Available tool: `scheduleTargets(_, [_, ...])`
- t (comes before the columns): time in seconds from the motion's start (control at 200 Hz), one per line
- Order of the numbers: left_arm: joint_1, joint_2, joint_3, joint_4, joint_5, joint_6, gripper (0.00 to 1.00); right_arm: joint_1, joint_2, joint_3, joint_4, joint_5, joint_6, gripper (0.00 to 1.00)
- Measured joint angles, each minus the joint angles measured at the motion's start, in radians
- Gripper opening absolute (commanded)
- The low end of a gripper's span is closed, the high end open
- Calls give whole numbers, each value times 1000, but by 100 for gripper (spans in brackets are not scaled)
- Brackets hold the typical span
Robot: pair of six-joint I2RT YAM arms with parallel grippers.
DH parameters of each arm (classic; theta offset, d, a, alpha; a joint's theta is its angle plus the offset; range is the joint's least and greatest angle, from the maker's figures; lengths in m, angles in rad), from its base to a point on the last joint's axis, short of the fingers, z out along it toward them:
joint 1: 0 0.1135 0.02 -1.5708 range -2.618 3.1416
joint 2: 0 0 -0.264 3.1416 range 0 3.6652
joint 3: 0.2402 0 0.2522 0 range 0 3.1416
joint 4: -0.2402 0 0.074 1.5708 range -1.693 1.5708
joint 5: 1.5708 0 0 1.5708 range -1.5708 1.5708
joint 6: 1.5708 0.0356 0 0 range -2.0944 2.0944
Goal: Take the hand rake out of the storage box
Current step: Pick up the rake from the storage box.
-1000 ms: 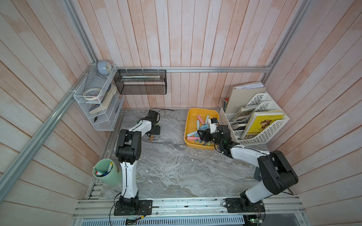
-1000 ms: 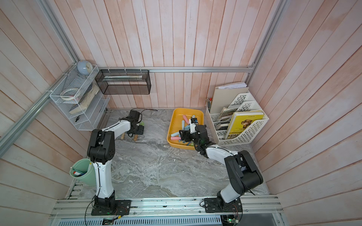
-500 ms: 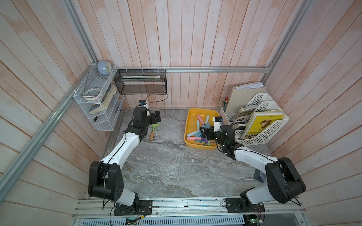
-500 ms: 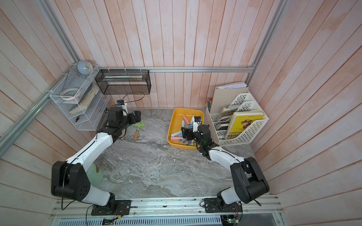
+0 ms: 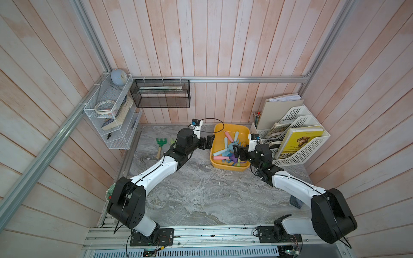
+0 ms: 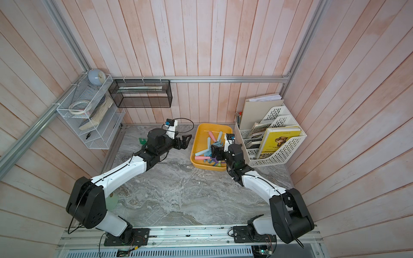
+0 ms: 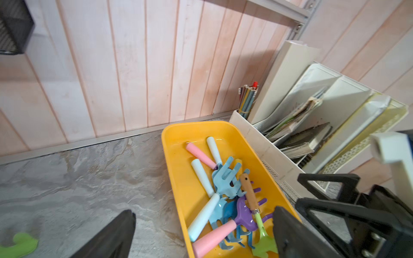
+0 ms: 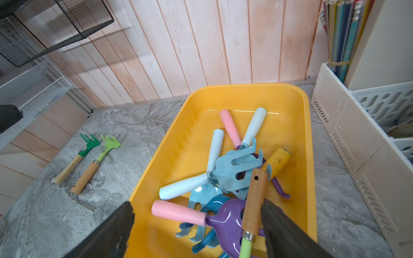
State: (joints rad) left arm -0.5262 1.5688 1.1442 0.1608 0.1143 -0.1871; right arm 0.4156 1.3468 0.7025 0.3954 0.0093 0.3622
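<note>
**Step in hand:** reaching for a grip on a rake, by my reading. Nothing is held.

**Location of item:** the hand rake nearest a grip has a wooden handle and a light-green neck. It lies on top of the pile of blue, pink and purple rakes at the near end of the storage box. Two green rakes lie side by side on the table, well apart from the box.

**Right gripper**: over the near end of the box, jaws spread wide. The wooden handle sits between them, close against one finger; no pinch.

**Left gripper**: just beside the box's outer wall, jaws spread, empty.

**Next move, as judged:** the right gripper needs to centre on the wooden handle, come down and press its jaws together on it. It should then lift straight up, so the tines clear the purple rake beneath and the box rim.

**Risk:** tangled tines may drag a neighbouring rake along.
</note>
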Motion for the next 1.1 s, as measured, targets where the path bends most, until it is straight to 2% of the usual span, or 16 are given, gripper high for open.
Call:
scheduleTargets(0.205, [-26,46,23,-10,-52,80,100,-8,-13,-4,-11,16,3,91])
scheduleTargets(0.425, [-113,155,121,-105,-120,176,100,-13,-13,-4,-12,16,3,92])
scheduleTargets(0.57, [-127,234,201,-193,-119,183,100,-21,-15,-11,-11,18,4,92])
scheduleTargets(0.675, [-127,297,277,-245,-117,168,89,-42,-16,-28,-12,19,6,92])
scheduleTargets(0.745, [-127,333,317,-273,-108,159,72,-58,-16,-34,-12,20,11,92])
scheduleTargets(0.83, [-127,388,372,-304,-91,140,60,-74,-16,-36,-13,20,19,92])
scheduleTargets(0.975, [-128,509,497,-377,-49,178,58,-92,-16,-36,-13,19,33,91])
scheduleTargets(1.1, [-128,599,574,-462,-39,273,58,-107,-15,-38,-12,18,42,91])
